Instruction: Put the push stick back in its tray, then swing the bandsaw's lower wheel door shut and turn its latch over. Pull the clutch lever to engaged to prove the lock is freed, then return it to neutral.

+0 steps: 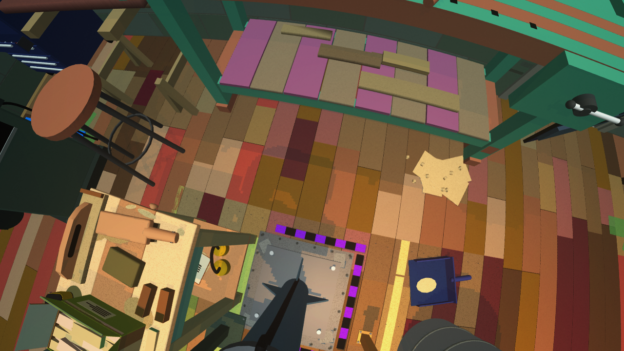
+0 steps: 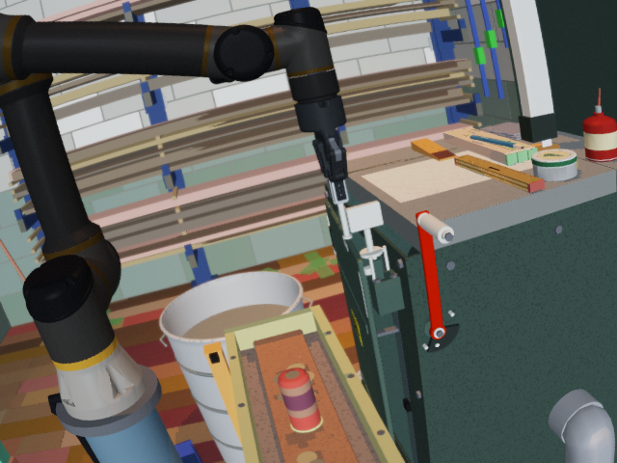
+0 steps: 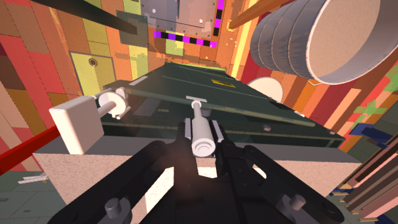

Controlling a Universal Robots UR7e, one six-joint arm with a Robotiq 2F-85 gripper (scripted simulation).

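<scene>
At the left face of the dark green bandsaw cabinet (image 2: 498,319) the lower wheel door (image 3: 212,97) stands nearly shut, and my gripper (image 3: 201,132) is closed around the door's white handle (image 3: 201,129) at its top edge. In the second side camera the gripper (image 2: 339,192) comes down from above at the cabinet's top corner. The white latch (image 2: 366,224) with its square knob (image 3: 77,123) sits just right of the handle. The red clutch lever (image 2: 431,274) stands upright on the cabinet front. The push stick cannot be made out.
A white bucket (image 2: 231,319) stands on the floor left of the cabinet. A yellow-framed tray (image 2: 299,388) with a striped spool (image 2: 299,398) lies in front. A level, tape roll and red bottle (image 2: 599,132) sit on the cabinet top. Lumber racks line the wall.
</scene>
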